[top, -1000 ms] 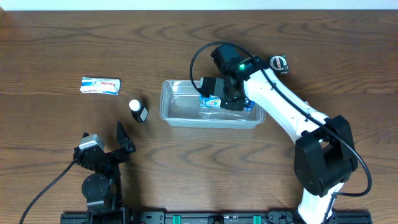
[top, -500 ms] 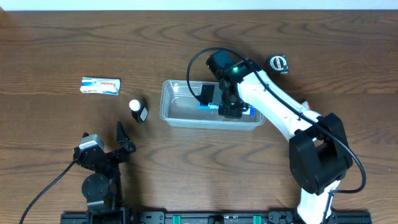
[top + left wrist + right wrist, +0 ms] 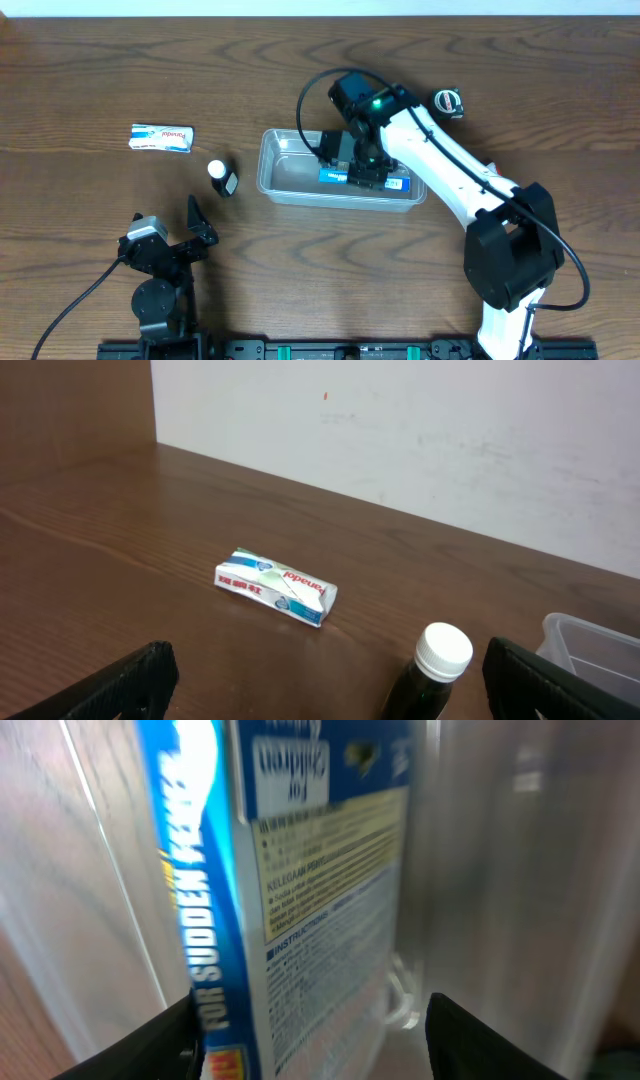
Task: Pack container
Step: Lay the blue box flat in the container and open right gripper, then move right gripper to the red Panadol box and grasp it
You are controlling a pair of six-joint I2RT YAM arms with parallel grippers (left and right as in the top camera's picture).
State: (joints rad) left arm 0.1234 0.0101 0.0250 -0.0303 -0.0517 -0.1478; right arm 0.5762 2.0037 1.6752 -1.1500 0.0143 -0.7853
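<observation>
The container (image 3: 290,176), a clear rectangular tub, sits mid-table. A blue and white box (image 3: 397,183) lies inside it, under my right gripper (image 3: 366,170). The right wrist view shows this box (image 3: 300,870) close up against the left finger, with a wide gap to the other finger, so my right gripper (image 3: 315,1045) is part open inside the clear container (image 3: 510,870). My left gripper (image 3: 165,226) rests near the front left edge, open and empty. From the left wrist, a dark bottle with a white cap (image 3: 432,675) stands ahead between the spread fingers of my left gripper (image 3: 325,695).
A white and blue packet (image 3: 161,138) lies at the far left, also in the left wrist view as the packet (image 3: 276,586). The bottle (image 3: 222,178) stands left of the container. A small round black object (image 3: 447,101) lies behind the right arm.
My right gripper has gone from fully shut to part open, shifting slightly left over the tub. The box now lies in the container. The left arm has not moved.
</observation>
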